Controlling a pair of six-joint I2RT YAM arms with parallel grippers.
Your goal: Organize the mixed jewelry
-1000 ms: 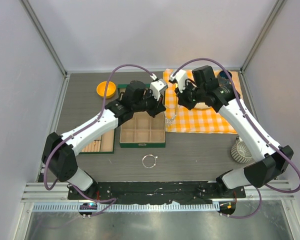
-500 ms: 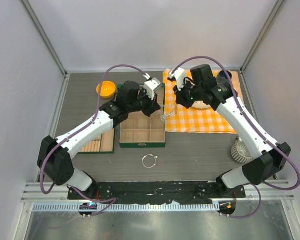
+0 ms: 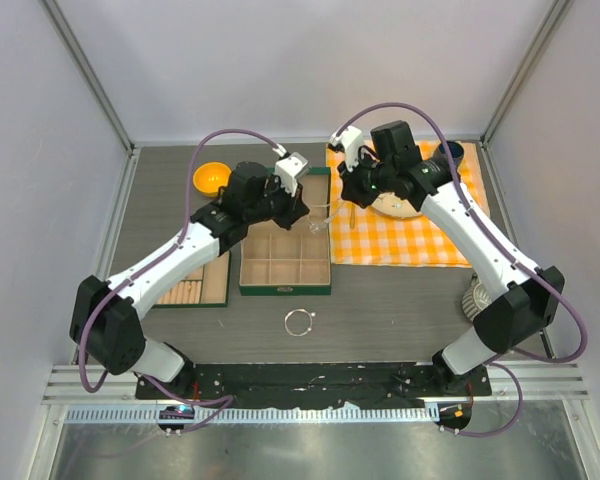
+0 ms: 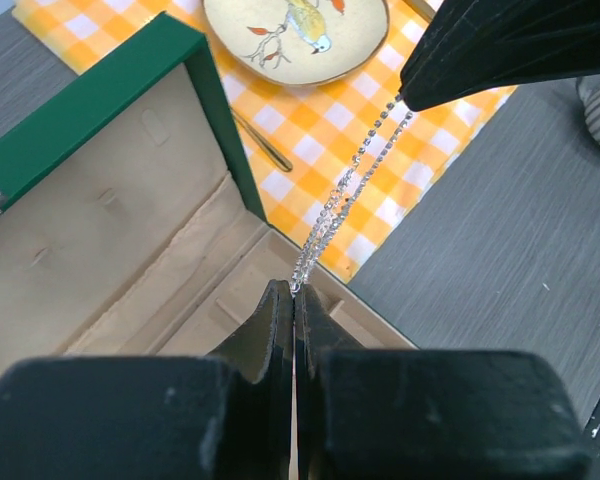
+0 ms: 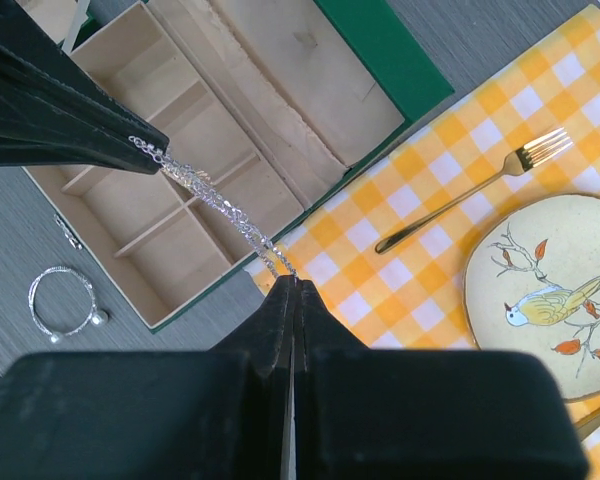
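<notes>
Your left gripper point(image 4: 294, 295) is pinching one end of the fine chain point(image 4: 345, 190), its jaws pressing together on the links. It is hovering over the open green box point(image 3: 285, 289), above the compartments along the box's cloth-side wall. Your right gripper point(image 5: 295, 285) is clamping the chain's other end, jaws likewise squeezing tight on it. It is hanging just outside that same wall of the box, over the orange checked cloth point(image 3: 410, 240). Between the two, the chain is stretching as a doubled strand, crossing the box's rim in the air and touching nothing below.

The silver bangle point(image 5: 65, 300) with its tiny charm is lying flat on the table just off the box's near edge, apart from it. On the cloth beside the box, a gold fork point(image 5: 460, 195) and a bird plate point(image 5: 550, 290) are sitting close together, the fork lying nearer the box. An orange bowl point(image 3: 211, 178) is sitting off the box's far corner, on the side away from the cloth.
</notes>
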